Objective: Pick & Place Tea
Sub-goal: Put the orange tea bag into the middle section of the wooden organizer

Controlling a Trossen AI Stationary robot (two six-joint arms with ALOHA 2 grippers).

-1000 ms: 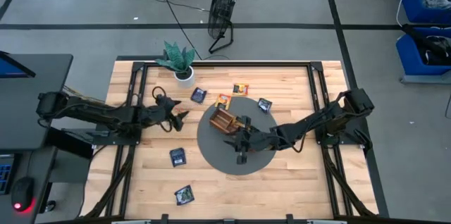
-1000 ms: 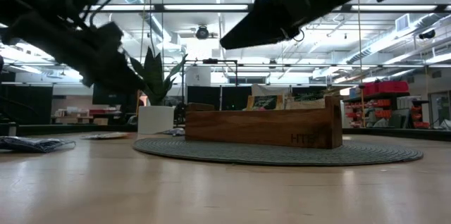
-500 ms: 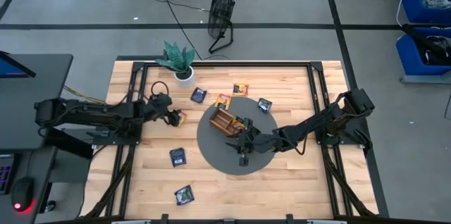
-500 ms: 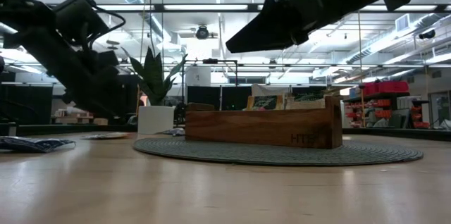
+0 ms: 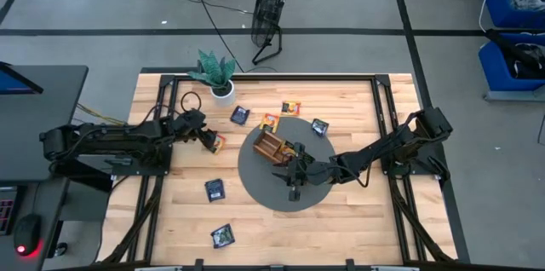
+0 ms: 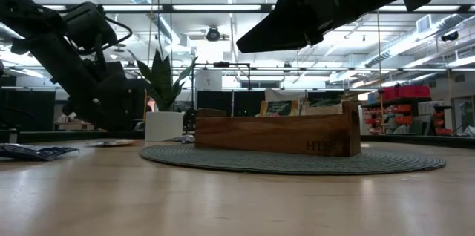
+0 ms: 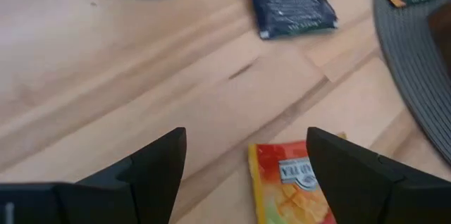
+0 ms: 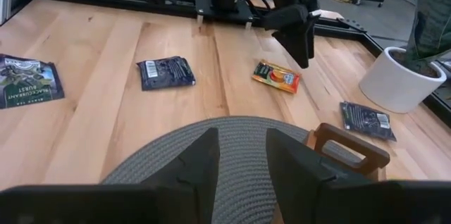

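Observation:
My left gripper [image 5: 209,140] is open just above the table, left of the round grey mat [image 5: 255,187]. An orange-yellow tea sachet [image 7: 290,184] lies flat on the wood under the gap between its fingers; it also shows in the high view [image 5: 219,143] and the right wrist view [image 8: 276,76]. My right gripper [image 5: 294,177] hovers over the mat, fingers a little apart and empty [image 8: 239,164]. The wooden tray [image 5: 271,146] stands on the mat with sachets upright in it [image 6: 280,107].
Loose sachets lie flat on the table: dark ones [image 5: 240,115] [image 5: 215,190] [image 5: 223,235] [image 5: 319,127], orange ones [image 5: 269,122] [image 5: 291,107]. A potted plant in a white pot [image 5: 221,90] stands at the far left. Black frame rails [image 5: 379,118] run along both sides.
My left gripper has drawn back toward the table's left edge and come down toward the table. The orange-yellow sachet now shows on the wood beside its fingertips. My right gripper has stayed over the mat.

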